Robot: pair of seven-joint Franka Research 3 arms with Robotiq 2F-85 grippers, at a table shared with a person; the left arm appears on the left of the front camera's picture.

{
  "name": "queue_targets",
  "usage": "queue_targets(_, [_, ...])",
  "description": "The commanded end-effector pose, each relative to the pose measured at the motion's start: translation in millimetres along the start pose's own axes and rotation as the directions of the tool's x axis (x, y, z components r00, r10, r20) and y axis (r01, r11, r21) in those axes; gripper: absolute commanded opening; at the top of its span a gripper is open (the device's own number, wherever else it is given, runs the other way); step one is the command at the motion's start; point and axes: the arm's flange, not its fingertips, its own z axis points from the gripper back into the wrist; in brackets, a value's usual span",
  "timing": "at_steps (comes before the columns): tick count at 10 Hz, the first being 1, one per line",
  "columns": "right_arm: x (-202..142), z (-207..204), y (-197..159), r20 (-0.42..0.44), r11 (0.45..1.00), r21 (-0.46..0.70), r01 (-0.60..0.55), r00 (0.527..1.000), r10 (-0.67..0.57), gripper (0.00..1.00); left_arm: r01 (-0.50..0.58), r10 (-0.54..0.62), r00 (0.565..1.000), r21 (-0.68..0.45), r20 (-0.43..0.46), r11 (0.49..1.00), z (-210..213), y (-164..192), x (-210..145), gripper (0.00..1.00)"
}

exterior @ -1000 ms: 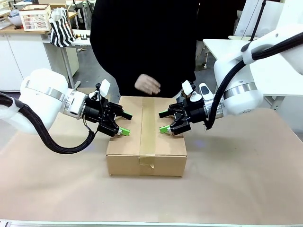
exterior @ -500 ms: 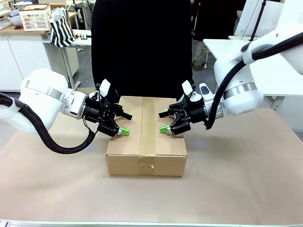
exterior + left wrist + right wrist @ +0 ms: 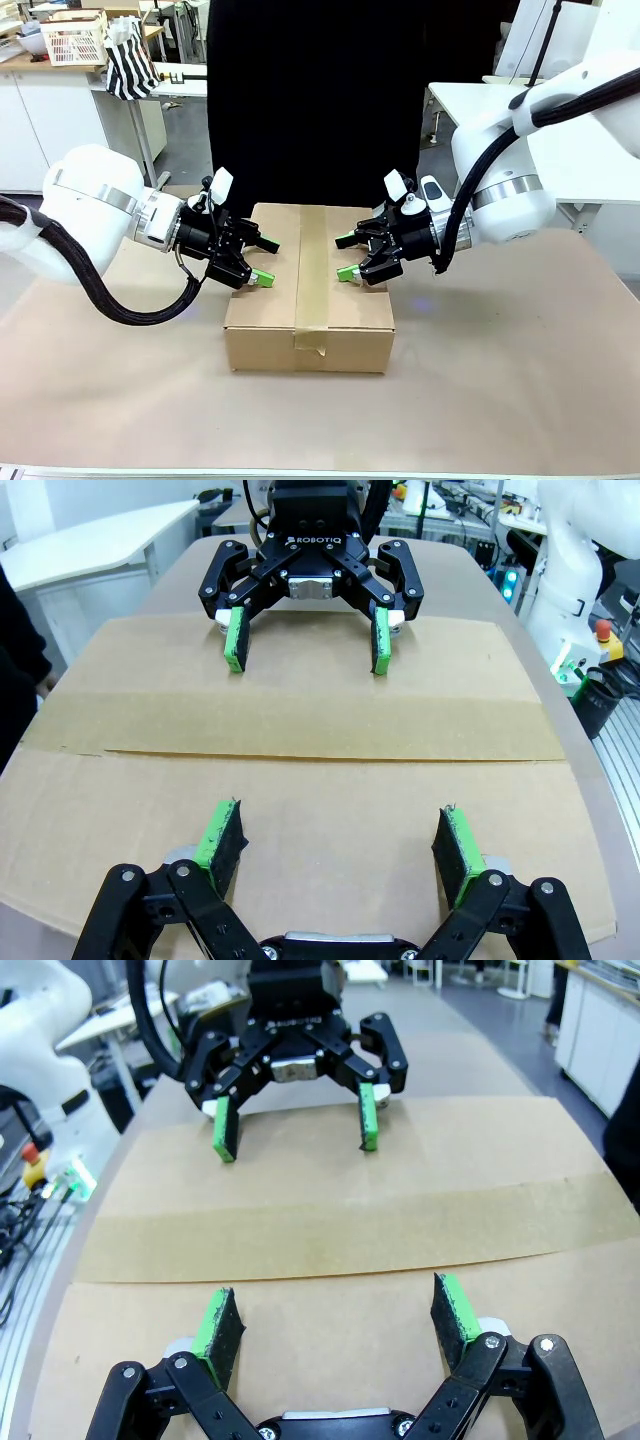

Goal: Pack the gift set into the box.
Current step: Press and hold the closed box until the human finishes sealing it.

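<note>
In the front view the box point(image 3: 309, 288) sits at the centre of the frame on a table point(image 3: 500, 380) covered in brown paper. Its flaps are closed flat and a strip of brown tape point(image 3: 312, 270) runs down the middle of the top and over the near face.

The left gripper point(image 3: 264, 260) comes in from the left of the frame and hangs over the box's left edge. Its jaws stand wide apart with nothing between them. In the left wrist view its green pads point(image 3: 222, 838) rise from the bottom edge, spread widely over bare cardboard; whether they touch the cardboard cannot be told.

The right gripper point(image 3: 346, 256) comes in from the right of the frame and hangs over the box's right part, facing the left one across the tape. Its jaws are likewise spread wide and hold nothing. In the right wrist view its two pads point(image 3: 219, 1322) stand far apart above the box top, with the tape strip crossing the middle of the frame and the other gripper at the upper centre.

A person point(image 3: 310, 100) in dark clothing stands at the far side of the table, at the upper centre of the front view, directly behind the box.
</note>
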Motion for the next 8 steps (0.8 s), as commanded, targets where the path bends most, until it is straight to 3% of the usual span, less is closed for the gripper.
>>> queue_targets(1, [-3.9,-0.4,0.8,0.000,1.000,0.001,0.001,1.000,-0.001,1.00,-0.002,0.002,1.000,0.001,-0.001,1.000,-0.5,-0.5,-1.0,1.00])
queue_targets(2, [0.0,0.0,0.0,0.000,1.000,0.000,0.000,1.000,0.000,1.00,0.000,0.000,1.000,0.000,0.000,1.000,0.0,0.0,0.0,1.00])
queue_targets(3, [9.2,3.8,5.1,0.012,0.996,0.006,0.088,0.996,-0.088,1.00,-0.104,0.105,0.994,-0.023,0.034,0.994,6.5,-6.5,14.2,1.00])
queue_targets(4, [26.5,9.8,11.1,0.021,0.948,0.049,0.315,0.948,-0.317,1.00,-0.271,0.271,0.955,-0.021,0.120,0.962,18.8,-15.3,36.4,1.00])
queue_targets(5, [45.5,21.5,21.8,0.064,0.874,0.062,0.482,0.872,-0.485,1.00,-0.434,0.444,0.877,-0.095,0.182,0.896,30.9,-27.0,56.8,1.00])
queue_targets(6, [62.5,39.1,38.1,0.111,0.772,0.028,0.636,0.765,-0.634,1.00,-0.601,0.613,0.776,-0.123,0.149,0.790,44.0,-40.3,70.4,1.00])
queue_targets(8, [82.2,100.3,68.5,0.230,0.630,0.065,0.774,0.603,-0.764,1.00,-0.787,0.788,0.597,-0.082,0.152,0.612,76.2,-67.5,79.1,1.00])
